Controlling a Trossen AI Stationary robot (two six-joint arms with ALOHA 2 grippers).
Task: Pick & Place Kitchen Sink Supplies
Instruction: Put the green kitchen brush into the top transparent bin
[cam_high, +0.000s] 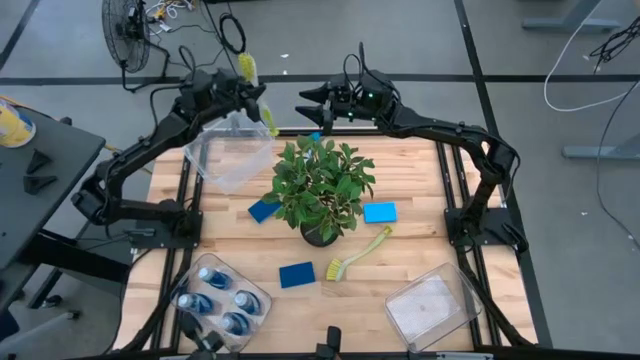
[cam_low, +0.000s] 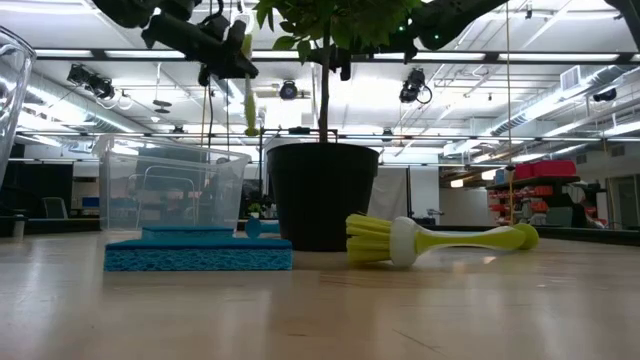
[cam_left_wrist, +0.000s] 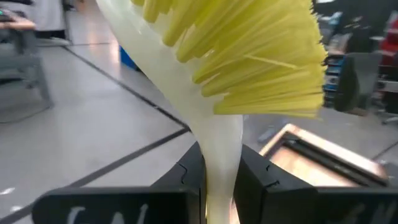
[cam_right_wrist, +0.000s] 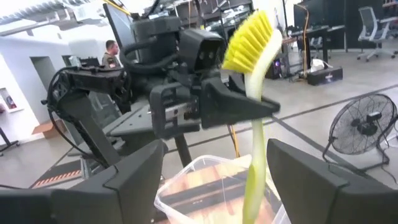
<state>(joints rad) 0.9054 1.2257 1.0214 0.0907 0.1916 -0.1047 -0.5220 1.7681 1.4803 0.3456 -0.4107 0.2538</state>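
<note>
My left gripper (cam_high: 250, 96) is high over the table's far left part, shut on a yellow-green dish brush (cam_right_wrist: 250, 43) whose bristle head points up. My right gripper (cam_right_wrist: 217, 186) is open just to the right of it, its fingertips just short of the brush and touching nothing. A second brush (cam_high: 357, 253) lies flat on the table in front of the potted plant (cam_high: 320, 185). Blue sponges (cam_high: 263, 210) (cam_high: 380, 212) (cam_high: 296, 275) lie flat around the pot. Blue bottles (cam_high: 215, 298) stand in a clear bin at the near left. My left gripper pinches the brush's pale neck (cam_left_wrist: 219, 155), just below the bristle head, between its two fingers. The fingers reach in about level and lie across the handle. The brush is lifted clear and nearly upright, with its head above the fingers and its handle (cam_low: 249, 100) hanging below them.
A clear bin (cam_high: 228, 152) stands at the far left of the table, below the held brush. Another clear bin (cam_high: 432, 308) is at the near right. A floor fan (cam_high: 127, 35) stands beyond the table.
</note>
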